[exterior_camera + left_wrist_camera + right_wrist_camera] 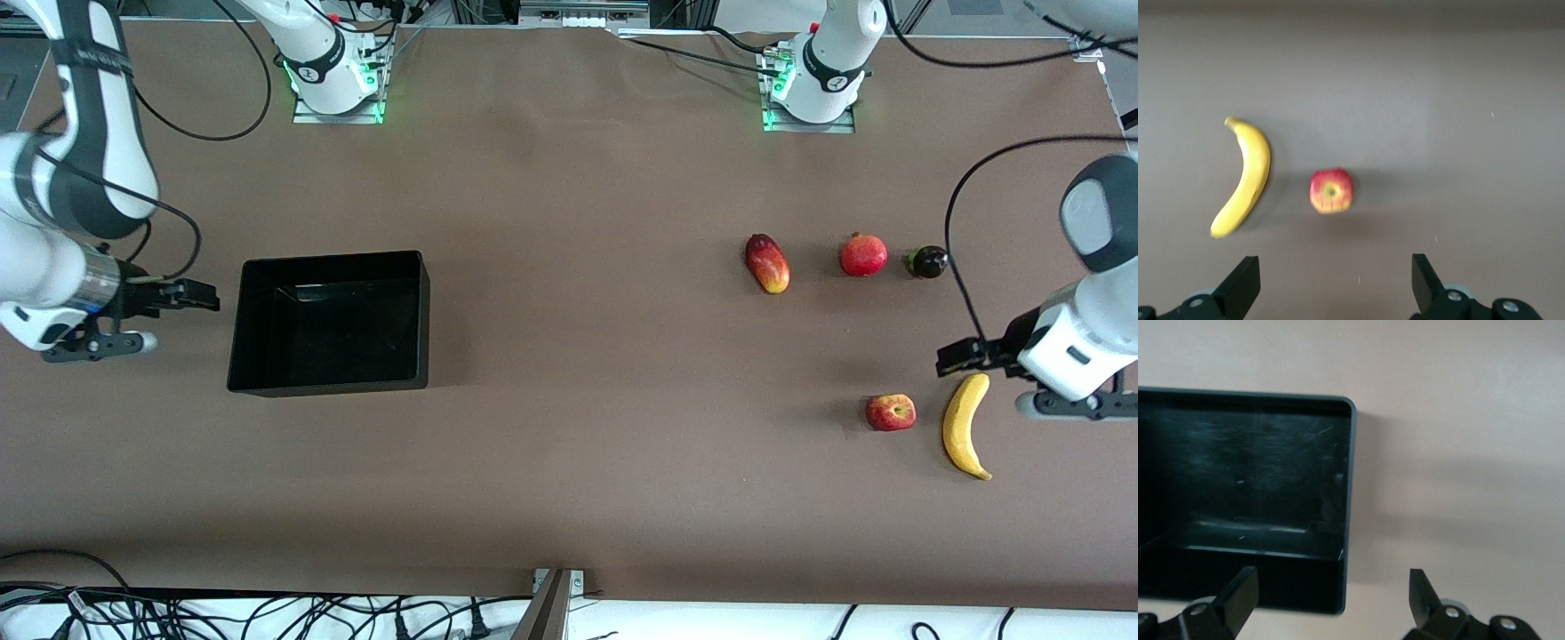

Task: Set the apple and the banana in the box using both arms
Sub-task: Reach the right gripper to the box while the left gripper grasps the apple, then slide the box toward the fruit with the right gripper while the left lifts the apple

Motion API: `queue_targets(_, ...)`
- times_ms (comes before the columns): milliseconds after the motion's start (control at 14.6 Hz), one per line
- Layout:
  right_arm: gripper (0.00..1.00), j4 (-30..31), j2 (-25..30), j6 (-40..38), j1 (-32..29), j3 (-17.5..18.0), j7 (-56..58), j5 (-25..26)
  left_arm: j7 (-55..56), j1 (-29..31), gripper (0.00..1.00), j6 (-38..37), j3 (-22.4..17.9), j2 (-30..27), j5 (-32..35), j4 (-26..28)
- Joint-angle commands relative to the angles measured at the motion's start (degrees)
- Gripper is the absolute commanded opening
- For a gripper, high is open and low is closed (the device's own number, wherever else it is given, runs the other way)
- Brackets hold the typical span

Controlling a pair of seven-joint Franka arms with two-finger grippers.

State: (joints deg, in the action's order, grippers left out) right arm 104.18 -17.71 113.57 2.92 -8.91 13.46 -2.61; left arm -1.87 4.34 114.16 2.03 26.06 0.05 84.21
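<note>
The shallow glossy black open-top box sits empty toward the right arm's end of the table, the right gripper moving high up beside it, jaws spread. Well apart from the box, I see the long curved yellow banana and the small round red-and-yellow apple lying side by side, not touching. My left gripper moves high above the table, jaws spread; I would centre on one fruit and close across its narrow width.
</note>
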Motion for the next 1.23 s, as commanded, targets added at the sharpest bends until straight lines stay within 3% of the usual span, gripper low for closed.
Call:
queue_targets(0,1.0,6.9,-0.5,8.0,-1.4,0.0,-0.8,0.1,-1.6,0.4,1.0,8.0,0.3,7.0,0.0,-1.3)
queue_targets(342,0.95,18.7,-0.4,21.6,-2.0,0.0,-0.8,-2.2,-2.3,1.4,1.0,21.2,0.4,12.6,2.9,2.6)
queue_targets(411,0.92,20.2,-0.4,23.3,-2.0,0.0,-0.8,-3.0,-2.3,1.5,1.0,22.6,0.4,13.4,2.8,3.3)
queue_targets(479,0.83,21.3,-0.4,24.7,-2.0,0.0,-0.8,-3.0,-2.2,1.7,1.0,22.9,0.4,13.9,2.8,3.6)
queue_targets(548,0.67,22.2,-0.4,25.4,-2.0,0.0,-0.8,-3.0,-1.8,1.7,1.0,23.0,0.4,14.2,2.8,4.1)
queue_targets(753,0.03,22.5,-0.4,25.0,-2.0,0.0,-0.5,-3.0,-1.4,1.6,1.0,27.1,0.3,16.5,2.7,5.5)
queue_targets(958,0.0,21.9,-0.1,24.4,-2.0,0.1,-0.7,-3.0,-1.4,1.7,1.0,34.1,0.3,16.7,2.7,10.6)
queue_targets(1163,0.0,18.8,1.4,20.5,-1.9,0.8,-0.1,-3.0,-1.4,1.7,1.0,36.2,0.0,17.1,2.7,12.7)
